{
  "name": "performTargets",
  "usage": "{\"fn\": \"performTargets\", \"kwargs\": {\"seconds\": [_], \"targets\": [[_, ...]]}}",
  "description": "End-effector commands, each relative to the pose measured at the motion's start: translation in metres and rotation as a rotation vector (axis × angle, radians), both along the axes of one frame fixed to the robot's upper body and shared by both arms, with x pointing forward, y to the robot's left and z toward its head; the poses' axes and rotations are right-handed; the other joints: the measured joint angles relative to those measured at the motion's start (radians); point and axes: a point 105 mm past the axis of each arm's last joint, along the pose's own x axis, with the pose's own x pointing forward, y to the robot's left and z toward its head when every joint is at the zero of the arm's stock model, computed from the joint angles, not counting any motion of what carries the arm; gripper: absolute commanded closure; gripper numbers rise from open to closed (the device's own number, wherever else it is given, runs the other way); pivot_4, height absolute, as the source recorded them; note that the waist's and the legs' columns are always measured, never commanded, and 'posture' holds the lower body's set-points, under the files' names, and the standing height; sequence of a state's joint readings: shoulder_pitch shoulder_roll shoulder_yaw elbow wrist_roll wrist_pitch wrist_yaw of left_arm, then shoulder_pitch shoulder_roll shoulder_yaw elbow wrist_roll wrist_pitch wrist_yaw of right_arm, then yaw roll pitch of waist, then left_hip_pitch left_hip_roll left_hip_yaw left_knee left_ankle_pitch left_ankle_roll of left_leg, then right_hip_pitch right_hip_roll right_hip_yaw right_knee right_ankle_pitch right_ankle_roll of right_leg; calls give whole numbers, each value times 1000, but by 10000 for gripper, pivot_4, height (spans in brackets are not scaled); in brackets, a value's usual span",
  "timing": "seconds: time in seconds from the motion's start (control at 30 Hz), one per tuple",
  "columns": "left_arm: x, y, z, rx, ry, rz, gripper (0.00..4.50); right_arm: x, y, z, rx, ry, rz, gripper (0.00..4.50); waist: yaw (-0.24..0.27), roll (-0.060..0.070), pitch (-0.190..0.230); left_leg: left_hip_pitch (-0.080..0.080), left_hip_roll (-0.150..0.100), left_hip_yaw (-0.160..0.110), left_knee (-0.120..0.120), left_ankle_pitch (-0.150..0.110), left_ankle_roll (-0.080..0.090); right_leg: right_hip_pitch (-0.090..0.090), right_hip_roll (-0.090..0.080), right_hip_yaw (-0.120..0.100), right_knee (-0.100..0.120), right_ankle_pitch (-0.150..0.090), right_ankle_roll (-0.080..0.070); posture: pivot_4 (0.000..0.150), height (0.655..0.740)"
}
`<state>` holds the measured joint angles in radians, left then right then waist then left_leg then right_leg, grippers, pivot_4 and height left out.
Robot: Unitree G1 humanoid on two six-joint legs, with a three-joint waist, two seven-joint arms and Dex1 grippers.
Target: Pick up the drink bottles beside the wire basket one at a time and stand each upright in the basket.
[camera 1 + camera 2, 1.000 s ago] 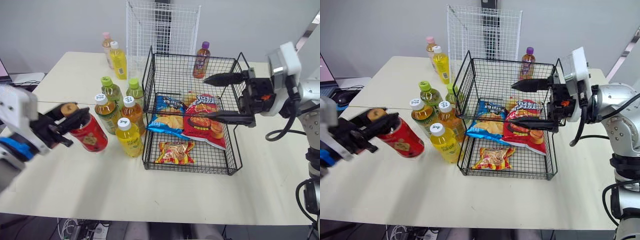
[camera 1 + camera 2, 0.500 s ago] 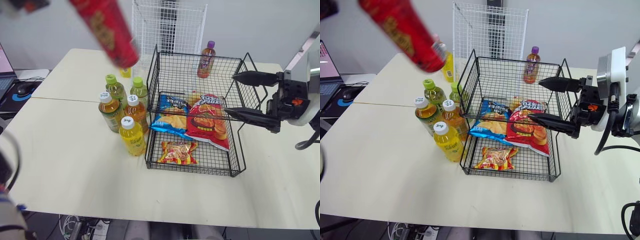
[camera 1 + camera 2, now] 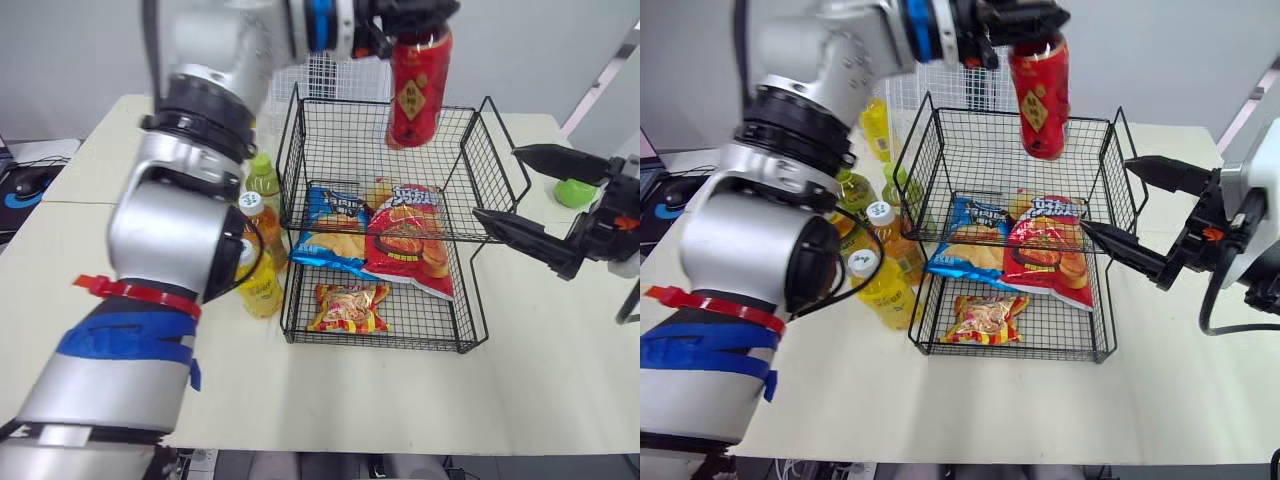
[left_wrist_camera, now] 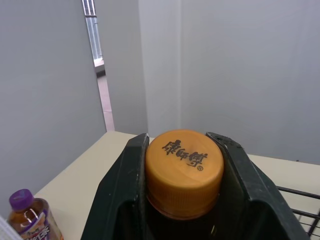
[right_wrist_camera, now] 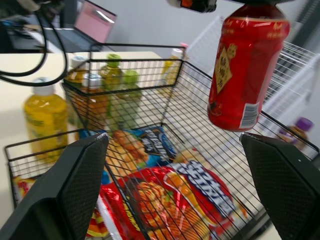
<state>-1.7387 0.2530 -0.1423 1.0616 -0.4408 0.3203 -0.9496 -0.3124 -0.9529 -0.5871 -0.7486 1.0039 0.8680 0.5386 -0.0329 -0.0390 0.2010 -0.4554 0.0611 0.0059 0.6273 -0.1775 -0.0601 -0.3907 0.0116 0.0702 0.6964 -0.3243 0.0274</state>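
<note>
Right gripper (image 3: 495,182) is spread wide just beside the wire basket (image 3: 380,343). The basket holds three snack bags: one small (image 3: 350,307) below, one blue (image 3: 328,225) and one red (image 3: 410,240) above. At least four bottles (image 3: 875,290) stand on its other side. Farther back, left gripper (image 4: 183,150) pinches one red bottle (image 3: 418,90) upright above the basket by its orange cap (image 4: 184,165), which is printed with Chinese characters.

Left gripper (image 4: 183,165) above wire basket (image 3: 470,160) rear, clamped on red bottle (image 3: 418,90) cap. Right gripper (image 3: 497,182) beside basket's right wall, jaws apart.
</note>
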Motion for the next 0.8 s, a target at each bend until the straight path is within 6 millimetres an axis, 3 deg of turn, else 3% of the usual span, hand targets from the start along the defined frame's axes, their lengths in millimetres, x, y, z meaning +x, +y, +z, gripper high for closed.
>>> {"fn": "performTargets", "kwargs": {"seconds": [0.03,0.27,0.6,0.63,0.8], "targets": [[-13,-17,27,-56,-113,-24,31454,-4,0,9,27,-88,-63,0,1,0,0,0,0,0,0,0,0,0,0,0,0,0,0,1500,7360],[-11,-40,10,-13,-100,-32,31454,-8,1,2,37,-91,-101,0,1,1,0,0,-1,0,1,0,0,0,0,0,1,0,0,1500,7360],[-14,-42,4,16,-67,-73,31454,-11,1,0,59,-93,-112,0,3,1,0,1,-1,-2,1,0,0,2,0,0,2,0,1,1500,7360],[-15,-41,5,24,-67,-85,24162,-10,1,0,60,-92,-112,0,2,1,0,1,-1,-2,1,0,0,2,0,0,2,0,1,1500,7360],[-20,-33,12,28,-69,-123,8693,-9,4,3,84,-81,-75,0,2,1,0,1,-1,-2,1,0,0,2,0,-1,2,0,1,1500,7360]]}}
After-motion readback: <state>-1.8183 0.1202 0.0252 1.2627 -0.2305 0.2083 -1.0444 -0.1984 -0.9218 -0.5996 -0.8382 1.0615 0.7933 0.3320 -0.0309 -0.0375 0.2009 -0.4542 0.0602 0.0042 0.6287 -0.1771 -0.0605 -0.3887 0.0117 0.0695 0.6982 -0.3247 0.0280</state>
